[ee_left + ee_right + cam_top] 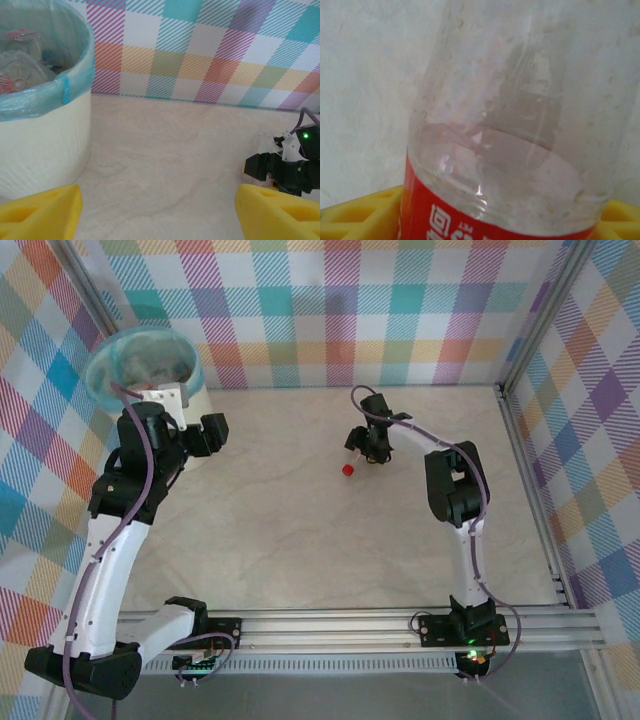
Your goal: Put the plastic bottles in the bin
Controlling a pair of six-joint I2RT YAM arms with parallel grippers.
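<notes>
- Top view: my right end effector (365, 448) is hanging directly over a red-capped bottle (350, 465) lying on the bench (300, 540), its cap jutting out to the left. My left end effector (213, 430) is hanging just right of the bin (97, 380).
- Left wrist: that one is standing wide and empty.
- Right wrist: the bottle (520, 125) is sitting between my fingers (360, 212); I cannot tell whether they are gripping.

A: Where's the bottle (350, 466)?
B: Mid-surface (300, 540), at the right pincer (363, 452), red cap poking out nearward.
A: And the bin (193, 375)?
B: Far left corner, with the left pincer (212, 432) just beside it.
</notes>
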